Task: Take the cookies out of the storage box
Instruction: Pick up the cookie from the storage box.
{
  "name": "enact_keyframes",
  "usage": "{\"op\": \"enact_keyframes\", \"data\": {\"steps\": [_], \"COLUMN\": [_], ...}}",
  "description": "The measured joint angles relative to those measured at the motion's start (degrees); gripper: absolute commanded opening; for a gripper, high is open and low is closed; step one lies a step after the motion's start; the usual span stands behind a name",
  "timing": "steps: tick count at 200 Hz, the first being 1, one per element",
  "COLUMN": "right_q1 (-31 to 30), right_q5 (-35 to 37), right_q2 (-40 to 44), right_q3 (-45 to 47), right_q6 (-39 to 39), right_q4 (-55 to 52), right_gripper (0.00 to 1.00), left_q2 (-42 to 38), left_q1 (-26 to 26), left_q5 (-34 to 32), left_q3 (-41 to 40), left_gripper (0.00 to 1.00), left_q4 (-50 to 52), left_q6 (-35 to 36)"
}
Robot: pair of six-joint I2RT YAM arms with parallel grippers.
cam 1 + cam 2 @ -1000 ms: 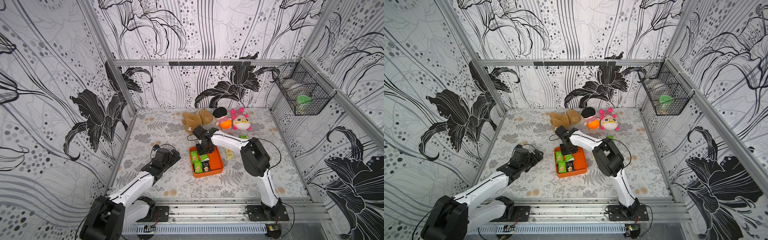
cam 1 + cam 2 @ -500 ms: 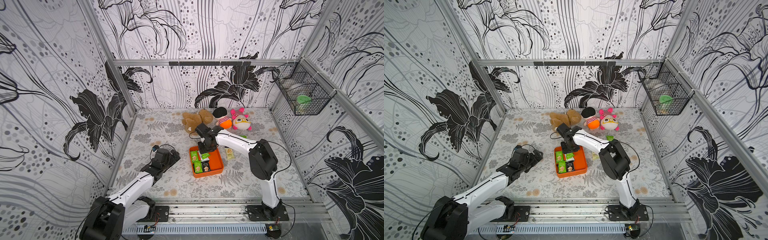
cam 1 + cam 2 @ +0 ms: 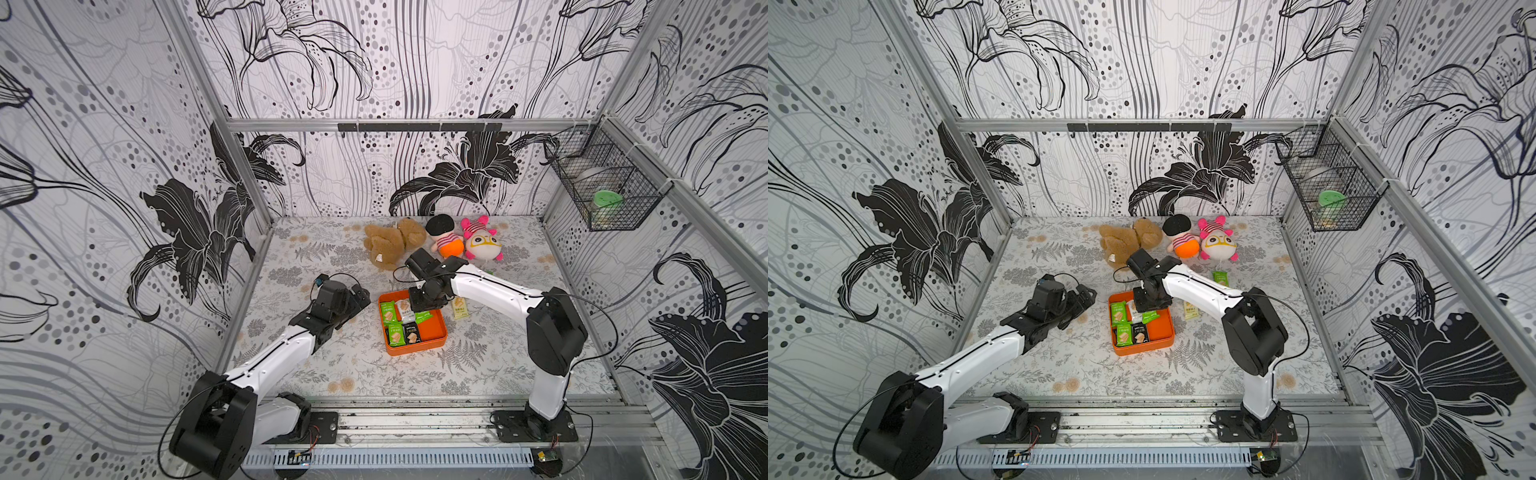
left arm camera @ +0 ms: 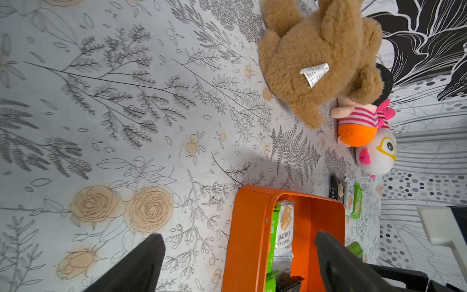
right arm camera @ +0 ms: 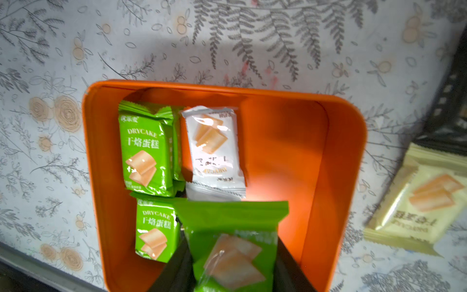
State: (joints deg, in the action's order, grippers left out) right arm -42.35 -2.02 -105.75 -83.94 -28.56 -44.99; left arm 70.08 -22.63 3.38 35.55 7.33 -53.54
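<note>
The orange storage box (image 3: 434, 332) (image 3: 1163, 330) lies mid-table with several green, black and white cookies (image 3: 395, 328) in its left half. My right gripper (image 3: 422, 309) (image 3: 1148, 307) (image 5: 232, 265) hangs over the box's far side, shut on a green cookie packet (image 5: 232, 242) (image 3: 424, 318) held clear of the floor. A white packet (image 5: 214, 151) and two green ones (image 5: 144, 151) lie below it. My left gripper (image 3: 359, 297) (image 4: 238, 242) stands open just left of the box, holding nothing.
A cream packet (image 3: 459, 309) (image 5: 417, 202) lies on the table right of the box, and a green one (image 3: 1220, 277) farther back. A brown bear (image 3: 390, 243) and two plush dolls (image 3: 482, 245) sit behind. A wire basket (image 3: 602, 195) hangs on the right wall.
My right arm has swung its elbow to the right and the gripper has shifted slightly right over the box, closing on the green packet. The left arm has moved slightly up and toward the box.
</note>
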Motion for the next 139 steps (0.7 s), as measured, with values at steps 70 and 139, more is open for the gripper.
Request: {"op": "enact_keyframes", "data": {"steps": [70,139], "right_q1": [10.3,22.7], "right_q5": [-0.1,0.3], "right_q2": [9.8,12.4], "right_q3": [11.2,17.6], "right_q6": [-0.3,4.5], "right_q4": [1.8,3.0], "right_gripper": [0.43,0.43], "left_q2": [9.2,10.9], "left_q1": [-5.5,-5.9], "left_q5": [0.7,0.7], "left_q3": [8.7,9.8], "left_gripper": [0.97,0.97], "left_q4": [0.0,0.0], "left_q6": [1.7,2.3]}}
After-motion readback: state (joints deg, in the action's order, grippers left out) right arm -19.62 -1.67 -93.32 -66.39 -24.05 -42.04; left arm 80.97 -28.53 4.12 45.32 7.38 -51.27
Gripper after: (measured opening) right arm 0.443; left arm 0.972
